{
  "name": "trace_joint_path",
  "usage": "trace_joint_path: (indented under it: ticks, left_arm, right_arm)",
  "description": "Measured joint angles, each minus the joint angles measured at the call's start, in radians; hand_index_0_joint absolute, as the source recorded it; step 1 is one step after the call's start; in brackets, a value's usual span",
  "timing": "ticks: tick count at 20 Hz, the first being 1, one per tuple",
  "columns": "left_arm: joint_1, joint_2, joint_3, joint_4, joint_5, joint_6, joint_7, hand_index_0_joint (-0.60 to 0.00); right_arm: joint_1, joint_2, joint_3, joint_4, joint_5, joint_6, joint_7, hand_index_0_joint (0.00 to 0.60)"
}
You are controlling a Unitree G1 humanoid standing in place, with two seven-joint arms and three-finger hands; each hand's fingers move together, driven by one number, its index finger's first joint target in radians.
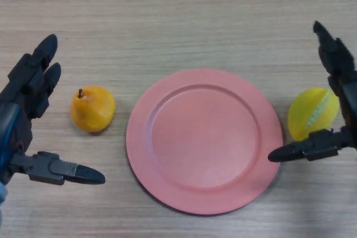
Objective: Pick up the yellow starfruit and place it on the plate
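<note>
Currently the right hand [340, 104] brackets the yellow starfruit [312, 113] with fingers apart, ready to grasp, just right of the pink plate [167, 160]; the left hand [28, 104] hangs open beside an orange pear [92, 108].

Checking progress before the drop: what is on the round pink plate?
Nothing lies on the round pink plate; its surface is bare. The yellow starfruit sits beside it. Only the right hand thumb tip overlaps its rim.

table [178, 15]: wood-grain | on it: pink plate [167, 193] centre; orange pear [92, 108] left; yellow starfruit [311, 112] right
</note>
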Motion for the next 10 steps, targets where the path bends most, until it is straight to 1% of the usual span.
trace_joint_path:
  ticks: [2, 3, 4, 6, 8, 10]
  left_arm:
    - [-0.001, 0.0, 0.025, 0.0, -0.008, -0.001, 0.001, 0.0]
    - [-0.001, 0.001, 0.032, -0.001, -0.008, 0.0, 0.007, 0.0]
    - [-0.002, 0.001, 0.03, -0.003, -0.008, 0.0, 0.021, 0.0]
    - [-0.011, 0.003, 0.03, -0.003, -0.008, 0.0, 0.022, 0.0]
    - [-0.014, 0.017, 0.03, -0.002, -0.007, 0.0, 0.022, 0.0]
    - [-0.02, 0.021, 0.031, 0.001, -0.007, 0.0, 0.029, 0.0]
  right_arm:
    - [-0.038, -0.016, 0.007, 0.076, 0.0, -0.033, -0.023, 0.0]
    - [-0.053, -0.017, 0.007, 0.107, 0.0, -0.05, -0.039, 0.0]
    - [-0.068, -0.018, 0.007, 0.143, 0.0, -0.067, -0.054, 0.0]
    - [-0.101, -0.021, 0.008, 0.213, 0.0, -0.093, -0.069, 0.0]
    - [-0.127, -0.028, 0.007, 0.27, 0.001, -0.118, -0.092, 0.0]
    - [-0.154, -0.034, 0.003, 0.351, 0.001, -0.144, -0.112, 0.0]
